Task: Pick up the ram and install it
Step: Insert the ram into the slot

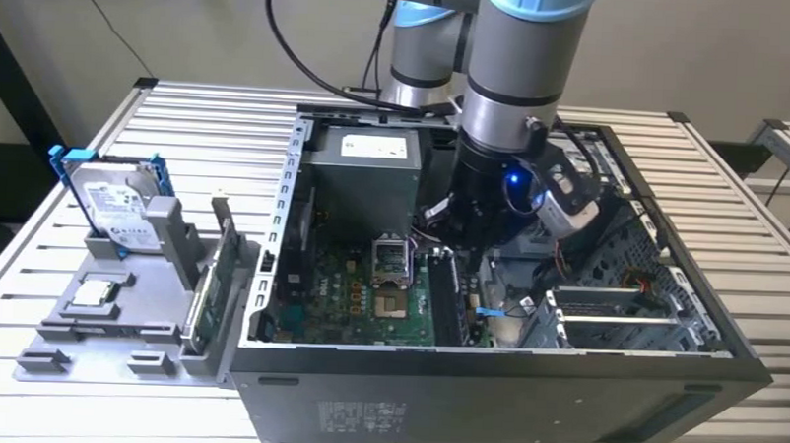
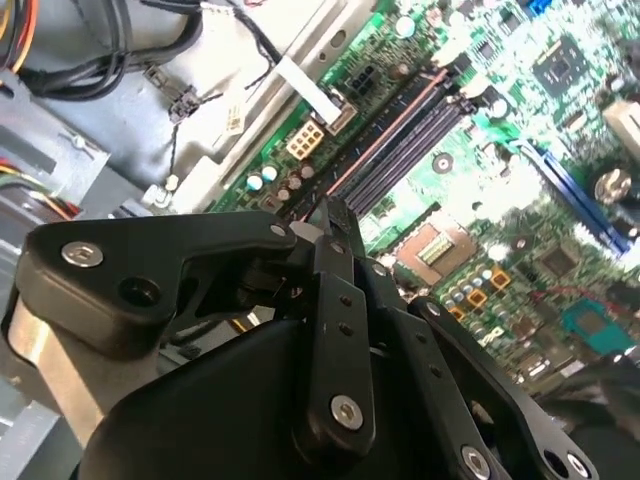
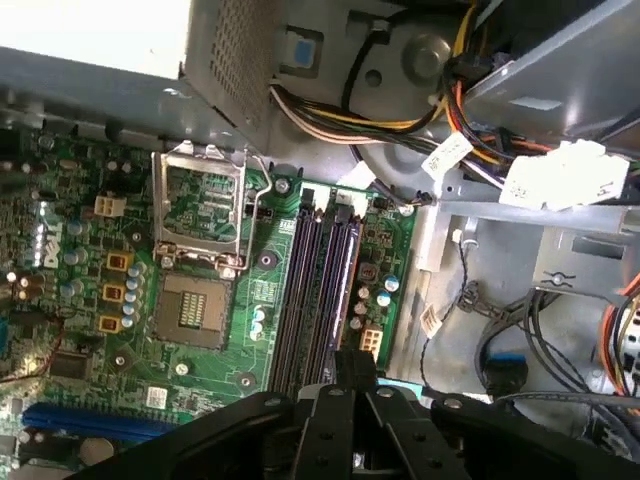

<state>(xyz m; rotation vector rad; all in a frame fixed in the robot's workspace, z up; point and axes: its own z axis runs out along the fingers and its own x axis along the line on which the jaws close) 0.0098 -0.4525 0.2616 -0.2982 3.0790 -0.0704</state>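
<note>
The ram point(image 1: 448, 297) is a dark slim stick standing on edge at the memory slots of the green motherboard point(image 1: 353, 299), inside the open computer case point(image 1: 494, 402). In both wrist views it appears edge-on as a thin strip point(image 3: 342, 280) point(image 2: 390, 130) along the dark slots. My gripper point(image 1: 467, 242) reaches down into the case at the far end of that stick. Its black fingers are shut together point(image 2: 332, 215) point(image 3: 355, 365) right over the slot line. The contact between fingertips and stick is hidden, so I cannot tell whether they rest on it, but they do not pinch it.
The open processor socket point(image 3: 200, 215) lies beside the slots. Cable bundles point(image 3: 400, 120) and the drive cage point(image 1: 616, 308) crowd the other side. The power supply point(image 1: 364, 176) sits at the back. On the exterior view's left, a grey fixture point(image 1: 103, 320) holds a hard drive point(image 1: 113, 202) and a green card point(image 1: 206, 294).
</note>
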